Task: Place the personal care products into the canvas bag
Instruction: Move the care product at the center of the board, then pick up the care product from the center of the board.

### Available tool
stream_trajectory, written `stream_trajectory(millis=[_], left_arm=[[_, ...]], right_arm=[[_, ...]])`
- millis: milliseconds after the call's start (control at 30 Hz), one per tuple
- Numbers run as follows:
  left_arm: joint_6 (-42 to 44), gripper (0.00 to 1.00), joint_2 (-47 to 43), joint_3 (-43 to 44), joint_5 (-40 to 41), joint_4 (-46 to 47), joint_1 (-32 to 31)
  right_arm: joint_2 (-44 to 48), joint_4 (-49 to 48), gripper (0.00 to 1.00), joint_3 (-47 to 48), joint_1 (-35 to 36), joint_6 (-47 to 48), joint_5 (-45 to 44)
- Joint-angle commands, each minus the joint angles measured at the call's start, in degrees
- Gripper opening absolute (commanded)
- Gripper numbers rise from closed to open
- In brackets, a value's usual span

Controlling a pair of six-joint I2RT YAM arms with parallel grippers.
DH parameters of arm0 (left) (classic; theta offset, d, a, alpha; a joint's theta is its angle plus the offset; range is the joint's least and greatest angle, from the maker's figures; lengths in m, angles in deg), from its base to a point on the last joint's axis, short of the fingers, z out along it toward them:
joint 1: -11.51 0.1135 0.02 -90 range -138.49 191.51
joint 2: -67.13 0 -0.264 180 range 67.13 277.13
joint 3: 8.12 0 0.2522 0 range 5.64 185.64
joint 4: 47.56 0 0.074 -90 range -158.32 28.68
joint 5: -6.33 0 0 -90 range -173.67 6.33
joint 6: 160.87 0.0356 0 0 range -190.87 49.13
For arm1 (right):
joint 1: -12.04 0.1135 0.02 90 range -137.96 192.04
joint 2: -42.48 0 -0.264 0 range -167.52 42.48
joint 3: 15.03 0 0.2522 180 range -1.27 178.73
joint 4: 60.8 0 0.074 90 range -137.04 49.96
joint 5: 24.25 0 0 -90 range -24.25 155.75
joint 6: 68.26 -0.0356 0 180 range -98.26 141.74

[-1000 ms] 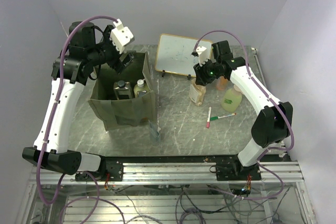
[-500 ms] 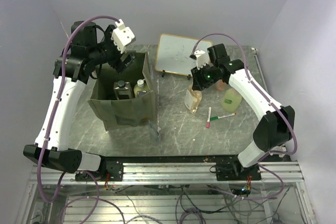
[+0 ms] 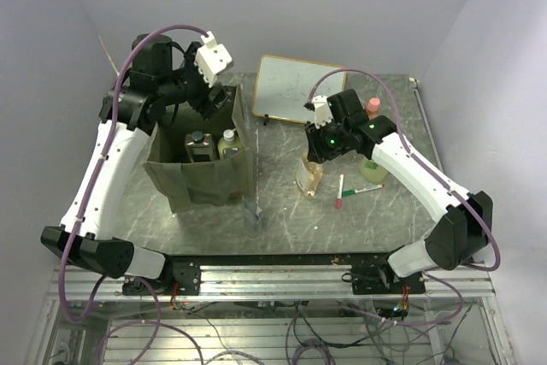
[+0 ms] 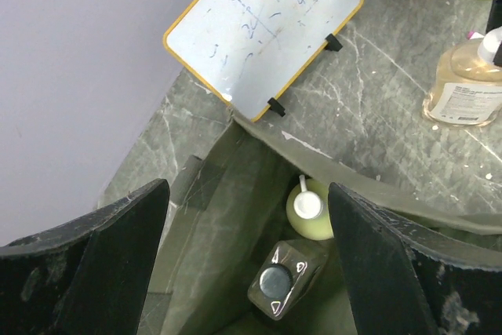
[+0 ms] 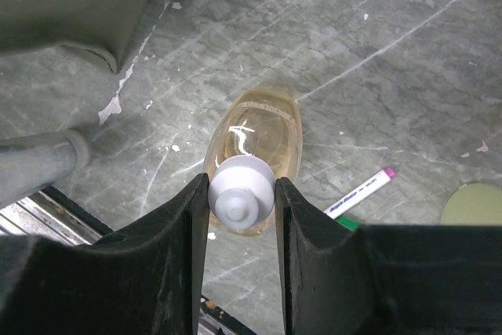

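Label on amber bottle illegible, faint scribbles on whiteboard

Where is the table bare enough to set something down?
Bare: the stretch between the canvas bag and the amber bottle, and the near strip in front of the pens. Crowded: far right, from pens to whiteboard.

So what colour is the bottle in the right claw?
Clear amber; the bottle shows best in the right wrist view.

Canvas bag mouth unobstructed, two bottles inside.
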Motion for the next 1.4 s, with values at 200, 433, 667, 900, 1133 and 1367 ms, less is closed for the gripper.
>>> stream_trajectory(millis=[200,433,667,900,1133,1367], left_arm=[[-3.3,0.92,0.9,0.8,0.3,3.8,-4.2],[-4.0,0.93,2.3,1.7,0.5,4.4,-7.1],[-5.4,0.93,4.0,2.6,1.0,5.5,-10.7],[-7.8,0.93,6.1,0.3,5.1,7.6,-17.8],[-9.6,0.95,9.1,-3.5,8.4,9.5,-27.2],[0.5,0.97,14.9,-1.5,2.9,5.1,-30.3]], right_arm=[[2.7,-2.7,0.3,-1.8,0.9,-3.8,2.5],[3.8,-3.1,0.65,-0.2,0.2,-2.3,4.0],[6.9,-2.7,0.73,1.8,-7.8,0.2,7.6],[10.7,-2.5,0.76,2.2,-17.3,1.8,7.5],[13.1,-3.1,0.77,4.4,-24.6,4.1,6.9],[15.3,-3.4,0.77,1.8,-29.7,3.4,12.0]])
